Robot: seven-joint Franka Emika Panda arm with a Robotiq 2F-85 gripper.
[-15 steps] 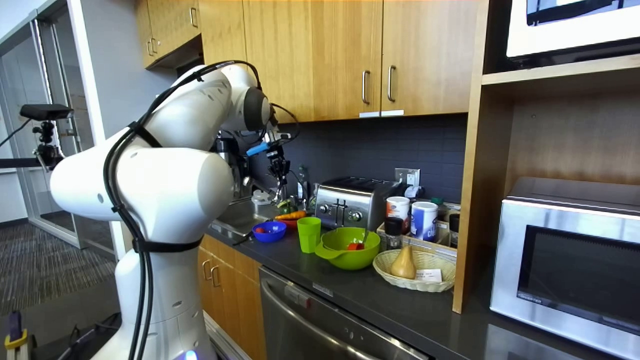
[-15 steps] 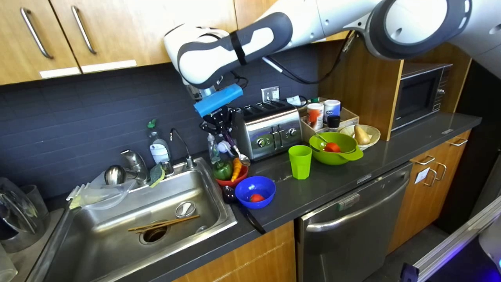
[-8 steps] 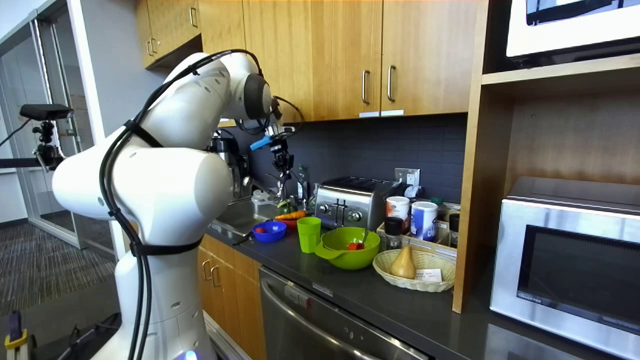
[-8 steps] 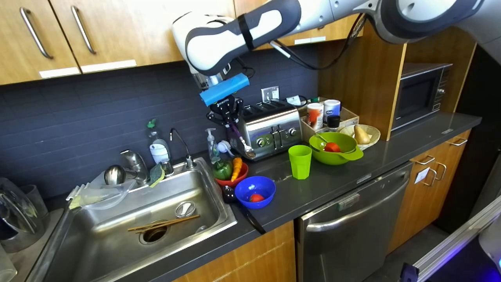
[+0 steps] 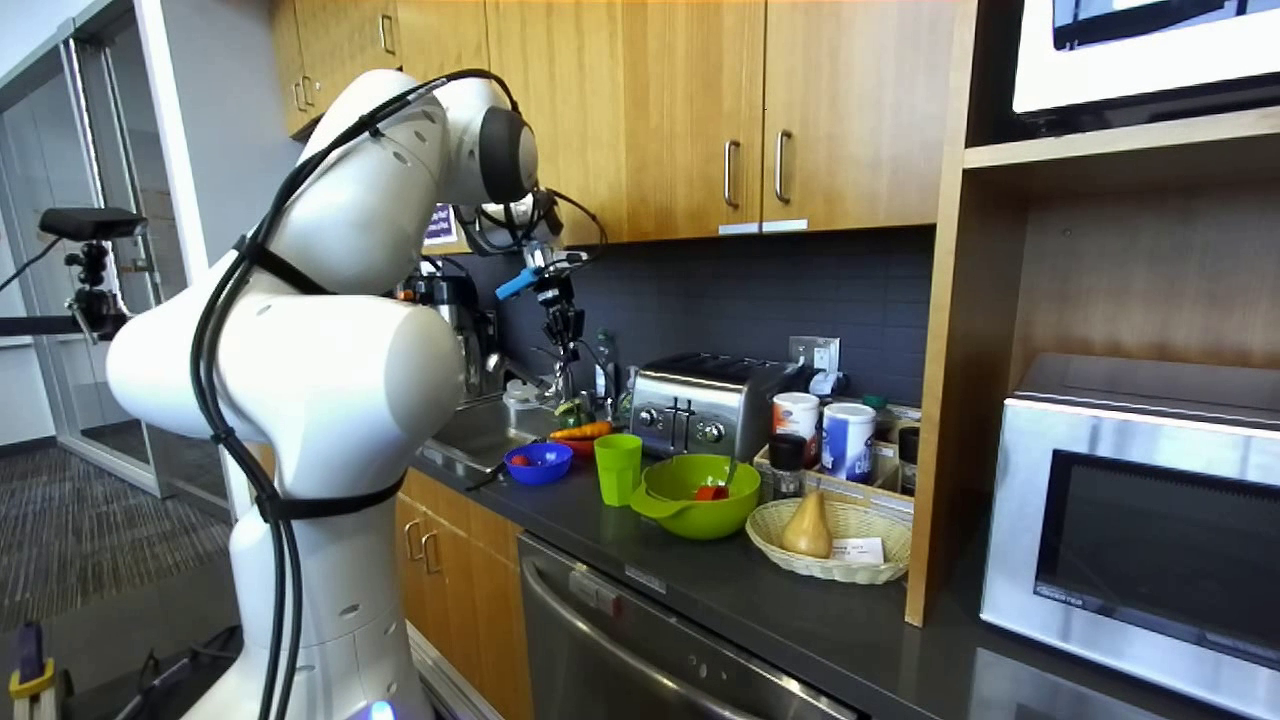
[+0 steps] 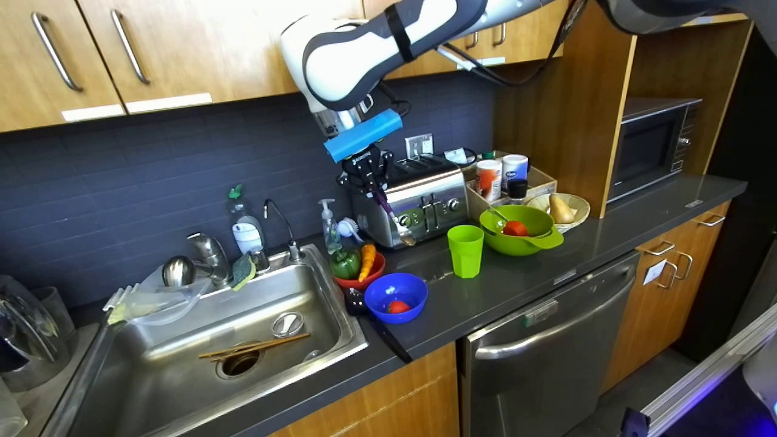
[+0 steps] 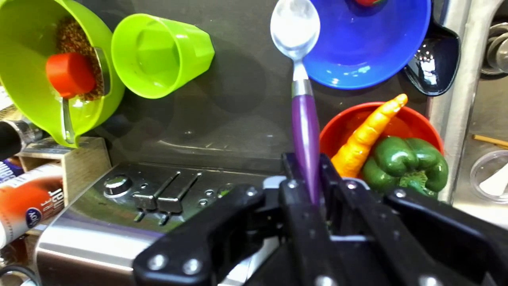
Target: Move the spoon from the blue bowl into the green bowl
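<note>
My gripper (image 6: 376, 189) is shut on the purple handle of the spoon (image 7: 304, 119) and holds it tilted in the air, metal end down, in front of the toaster. The gripper also shows in the wrist view (image 7: 308, 163). The blue bowl (image 6: 388, 285) sits on the counter beside the sink with a small red thing in it; it also shows in the wrist view (image 7: 357, 51). The green bowl (image 6: 516, 243) stands farther along the counter, holding a red scoop with a metal handle; it also shows in the wrist view (image 7: 24, 35).
A lime-green cup (image 6: 465, 252) stands between the two bowls. The steel toaster (image 6: 425, 203) is behind. A red bowl (image 6: 376, 267) with a carrot and a green pepper is beside the blue bowl. A black ladle (image 6: 382, 334) lies at the sink edge. A basket (image 5: 830, 570) is past the green bowl.
My gripper has risen a little and moved with the spoon away from the sink side, along the toaster front toward the green bowl. The bowls and cup have not moved.
</note>
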